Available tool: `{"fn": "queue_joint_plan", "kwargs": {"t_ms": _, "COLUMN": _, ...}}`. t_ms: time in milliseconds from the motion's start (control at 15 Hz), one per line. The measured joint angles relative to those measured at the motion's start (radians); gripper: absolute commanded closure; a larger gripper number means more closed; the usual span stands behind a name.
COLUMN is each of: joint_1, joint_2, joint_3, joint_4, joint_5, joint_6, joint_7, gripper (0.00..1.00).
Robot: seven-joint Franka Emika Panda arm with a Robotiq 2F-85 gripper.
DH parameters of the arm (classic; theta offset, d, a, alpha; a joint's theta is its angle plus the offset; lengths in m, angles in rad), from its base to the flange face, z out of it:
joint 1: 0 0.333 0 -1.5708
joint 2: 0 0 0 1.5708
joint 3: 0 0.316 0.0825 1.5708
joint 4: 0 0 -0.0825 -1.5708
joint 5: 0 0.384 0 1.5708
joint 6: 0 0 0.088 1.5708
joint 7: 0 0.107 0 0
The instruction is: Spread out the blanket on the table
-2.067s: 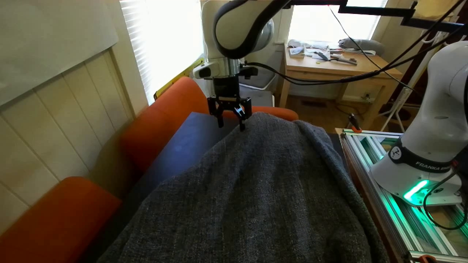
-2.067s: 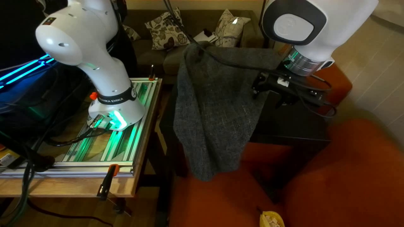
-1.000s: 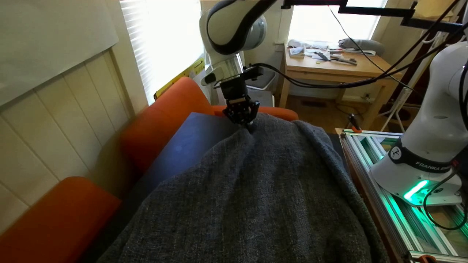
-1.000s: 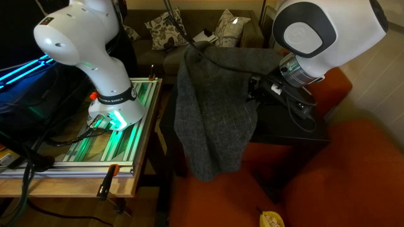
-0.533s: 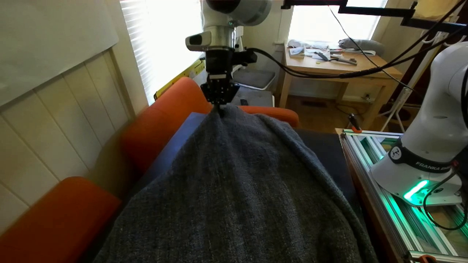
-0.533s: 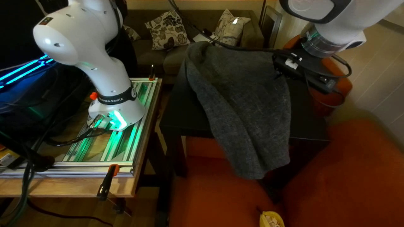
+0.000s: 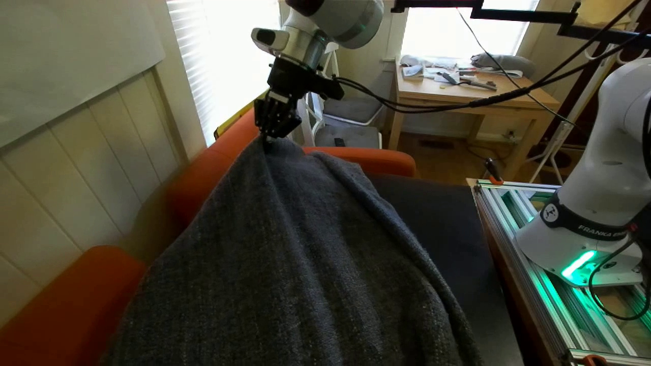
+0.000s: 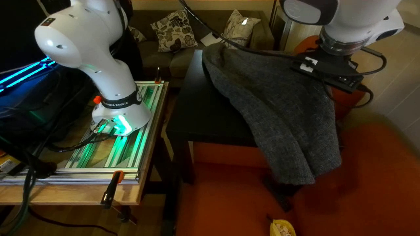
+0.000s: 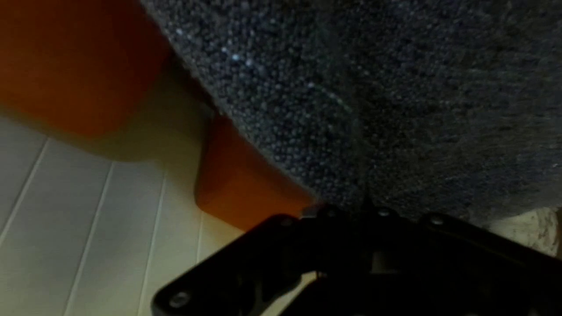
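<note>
The dark grey heathered blanket point(image 7: 305, 254) point(image 8: 275, 95) lies across the table in loose lengthwise folds. One edge of it is pulled up to my gripper point(image 7: 266, 139), whose fingers are closed and pinch the cloth over the window side of the table. In the wrist view the blanket point(image 9: 351, 96) runs straight into the jaws of my gripper point(image 9: 358, 208); the fingertips themselves are too dark to make out. The table's dark top point(image 7: 432, 218) point(image 8: 210, 111) shows bare on the side toward the robot's base. In an exterior view the blanket's near end hangs over the table's edge.
Orange cushions point(image 7: 66, 305) point(image 8: 370, 170) line the wall side, and the panelled wall point(image 9: 88, 219) stands close to the gripper. The robot's base point(image 7: 580, 239) sits on a metal-framed bench beside the table. A black cable point(image 8: 236, 49) trails across above the blanket.
My gripper went from open above the blanket to shut on its edge. Then it rose and moved toward the wall, dragging the blanket along and baring the table on the robot-base side.
</note>
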Motion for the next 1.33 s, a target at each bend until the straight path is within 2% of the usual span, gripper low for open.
{"fn": "queue_joint_plan", "kwargs": {"t_ms": 200, "joint_1": 0.005, "joint_2": 0.007, "joint_3": 0.038, "joint_4": -0.048, "joint_5": 0.173, "joint_6": 0.186, "joint_7": -0.176, "gripper": 0.98}}
{"fn": "queue_joint_plan", "kwargs": {"t_ms": 400, "joint_1": -0.005, "joint_2": 0.019, "joint_3": 0.095, "joint_4": -0.063, "joint_5": 0.407, "joint_6": 0.336, "joint_7": -0.393, "gripper": 0.98}}
{"fn": "queue_joint_plan", "kwargs": {"t_ms": 733, "joint_1": -0.029, "joint_2": 0.052, "joint_3": 0.199, "joint_4": 0.011, "joint_5": 0.801, "joint_6": 0.513, "joint_7": -0.76, "gripper": 0.97}}
{"fn": "queue_joint_plan", "kwargs": {"t_ms": 800, "joint_1": -0.021, "joint_2": 0.063, "joint_3": 0.203, "joint_4": 0.041, "joint_5": 0.869, "joint_6": 0.535, "joint_7": -0.834, "gripper": 0.67}}
{"fn": "queue_joint_plan", "kwargs": {"t_ms": 867, "joint_1": -0.012, "joint_2": 0.073, "joint_3": 0.202, "joint_4": 0.072, "joint_5": 0.928, "joint_6": 0.553, "joint_7": -0.907, "gripper": 0.66}}
{"fn": "queue_joint_plan", "kwargs": {"t_ms": 1067, "joint_1": -0.003, "joint_2": 0.089, "joint_3": 0.193, "joint_4": 0.1, "joint_5": 1.049, "joint_6": 0.566, "joint_7": -1.08, "gripper": 0.47}}
{"fn": "queue_joint_plan", "kwargs": {"t_ms": 1200, "joint_1": -0.017, "joint_2": 0.086, "joint_3": 0.189, "joint_4": 0.078, "joint_5": 1.031, "joint_6": 0.564, "joint_7": -1.063, "gripper": 0.33}}
{"fn": "queue_joint_plan", "kwargs": {"t_ms": 1333, "joint_1": -0.024, "joint_2": 0.068, "joint_3": 0.163, "joint_4": 0.035, "joint_5": 0.944, "joint_6": 0.546, "joint_7": -0.964, "gripper": 0.19}}
